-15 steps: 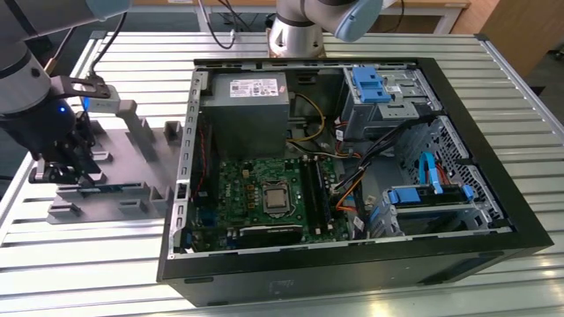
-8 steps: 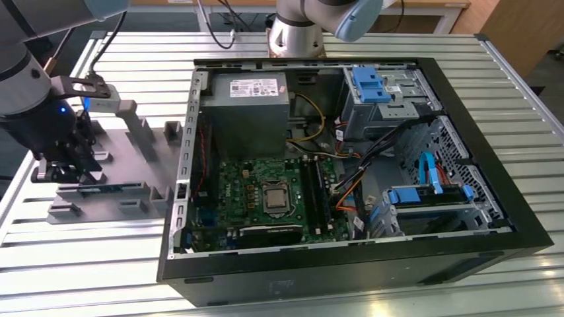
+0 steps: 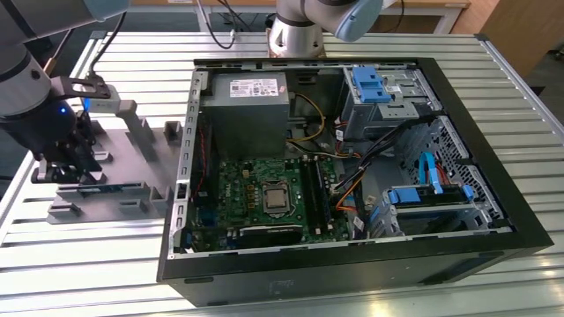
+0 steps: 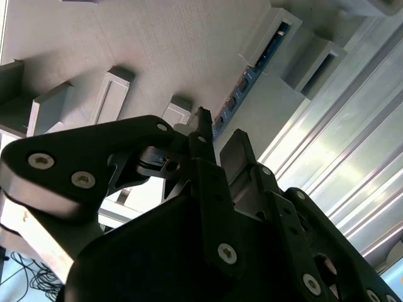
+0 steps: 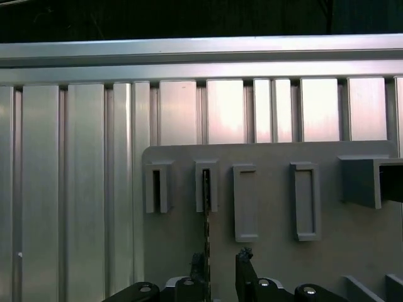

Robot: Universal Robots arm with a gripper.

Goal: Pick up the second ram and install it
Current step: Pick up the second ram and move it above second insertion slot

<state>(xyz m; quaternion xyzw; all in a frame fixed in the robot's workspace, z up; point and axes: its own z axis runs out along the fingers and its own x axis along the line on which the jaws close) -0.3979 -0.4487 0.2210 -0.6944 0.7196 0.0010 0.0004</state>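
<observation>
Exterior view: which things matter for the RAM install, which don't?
Job: second ram in grey fixture; end effector open, close to it; memory slots.
Just lying about: power supply; drive cage; cables.

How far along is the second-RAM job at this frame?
Done: the claw sits at the grey fixture, open, apparently straddling the second ram. In hand: nothing gripped; the ram stands in its fixture slot. Left: the lift and the install; the motherboard's memory slots are away in the case.
</observation>
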